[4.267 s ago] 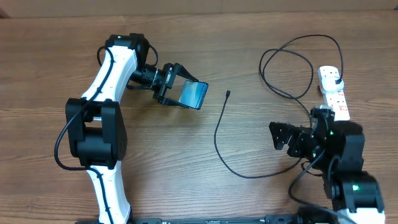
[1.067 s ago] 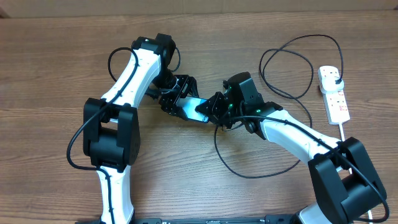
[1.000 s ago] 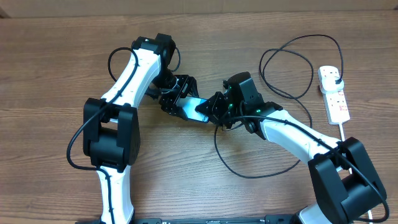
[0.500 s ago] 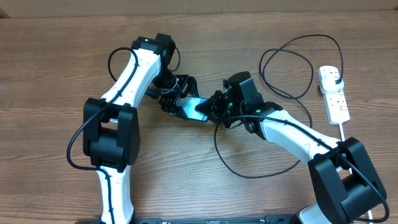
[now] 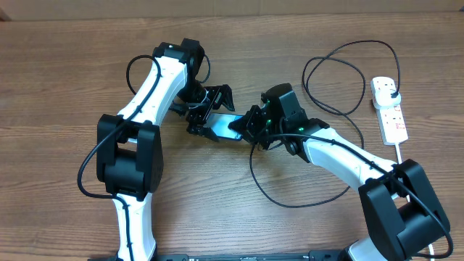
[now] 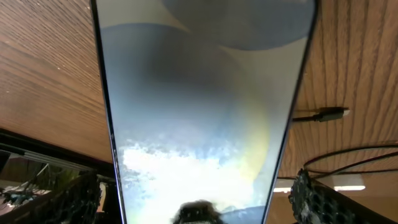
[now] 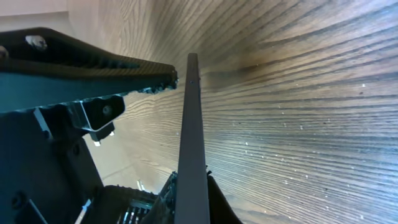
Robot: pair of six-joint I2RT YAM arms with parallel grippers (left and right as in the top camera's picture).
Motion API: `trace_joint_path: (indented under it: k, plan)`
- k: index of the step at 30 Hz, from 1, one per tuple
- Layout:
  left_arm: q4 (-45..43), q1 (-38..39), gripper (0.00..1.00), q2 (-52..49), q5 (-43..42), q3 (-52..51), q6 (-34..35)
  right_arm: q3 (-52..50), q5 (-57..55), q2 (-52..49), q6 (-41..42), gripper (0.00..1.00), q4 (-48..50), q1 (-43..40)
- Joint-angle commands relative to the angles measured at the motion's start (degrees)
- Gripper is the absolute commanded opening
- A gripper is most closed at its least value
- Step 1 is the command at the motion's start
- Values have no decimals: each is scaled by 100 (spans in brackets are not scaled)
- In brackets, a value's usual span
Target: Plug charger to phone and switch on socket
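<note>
Phone: the phone (image 5: 222,125) is sitting at the centre of the overhead frame with its screen glowing, bridging the two pincers. It is held up off the worktop (image 5: 72,58).

Left pincer: the left pincer (image 5: 212,111) is standing wide open and gripping nothing. Its fingers (image 6: 65,199) are flanking the phone's long edges with a sliver of gap on each side. It has just let go of the phone, handing it to the right pincer.

Right pincer: the right pincer (image 5: 251,127) is reaching in from the right and appears to be pinching the phone's nearer end, its jaws nearly closed on the slim body. In its wrist view the phone is running edge-on down between the pads.

Charger: the charger (image 5: 255,172) is looping across the lower centre and upper right of the overhead frame. Its connector tip (image 6: 323,114) is lying loose on the worktop just beside the phone, at the right of the left wrist frame, and is not plugged in. Its white plug seems to be sitting in the socket's upper end.

Socket: the socket (image 5: 389,110) is lying at the right edge of the overhead frame, close beside the right arm. Its switches are too small to read.

Step in hand: the phone seems to be passing into the right pincer's hold, perhaps to bring its port towards the waiting tip.

Remaining: plugging in and switching on are not yet done.
</note>
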State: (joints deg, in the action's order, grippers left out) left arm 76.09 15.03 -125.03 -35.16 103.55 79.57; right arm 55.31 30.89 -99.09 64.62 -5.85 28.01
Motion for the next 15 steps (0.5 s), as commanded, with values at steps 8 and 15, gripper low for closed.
trace_joint_path:
  k: [8,15]
  plan:
    - [-1088,-46,100,-17,-874,133,-1971,103,173,463,-365,4,-96,-750]
    - [-3351,-129,100,-17,-3335,133,-3327,103,175,1056,-505,4,-332,-1471]
